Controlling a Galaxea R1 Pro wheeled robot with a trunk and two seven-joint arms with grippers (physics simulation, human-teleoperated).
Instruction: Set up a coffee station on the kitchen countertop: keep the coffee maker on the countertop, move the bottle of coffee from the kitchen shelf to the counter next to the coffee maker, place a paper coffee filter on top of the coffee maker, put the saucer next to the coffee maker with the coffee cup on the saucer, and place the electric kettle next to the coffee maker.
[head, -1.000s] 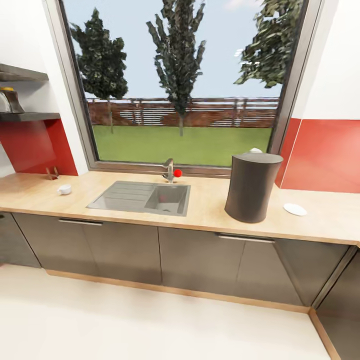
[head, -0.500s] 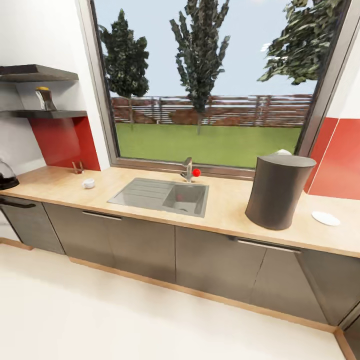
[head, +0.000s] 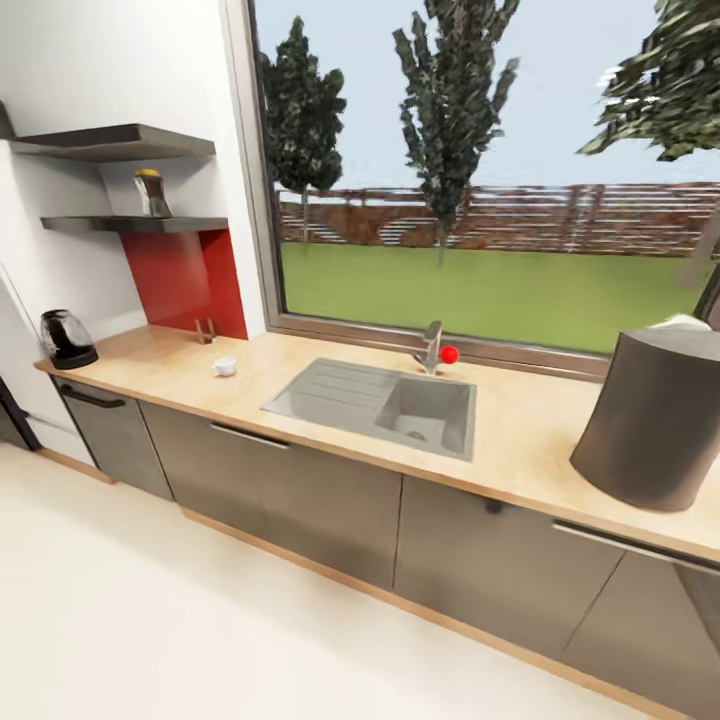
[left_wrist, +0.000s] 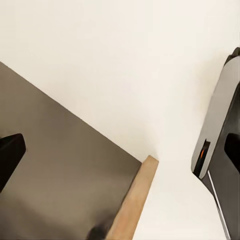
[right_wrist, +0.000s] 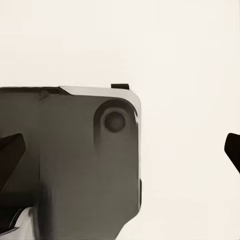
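The head view takes in the counter (head: 520, 455): coffee maker (head: 655, 420) at its right with the paper coffee filter (head: 680, 323) on top, coffee cup (head: 224, 366) left of the sink (head: 375, 403), electric kettle (head: 66, 339) at the far left, bottle of coffee (head: 150, 193) on the kitchen shelf (head: 135, 224). Wrist views face pale floor; each tool's fingertips sit at opposite edges, spread wide and empty.

The dark grey coffee maker (head: 655, 420) is standing upright on the beige worktop (head: 520, 440), white filter (head: 680, 322) peeking behind its top. Far along, the cup (head: 224, 366) and glass kettle (head: 66, 339) are sitting; the amber-capped bottle (head: 150, 194) is standing on the shelf (head: 120, 225).
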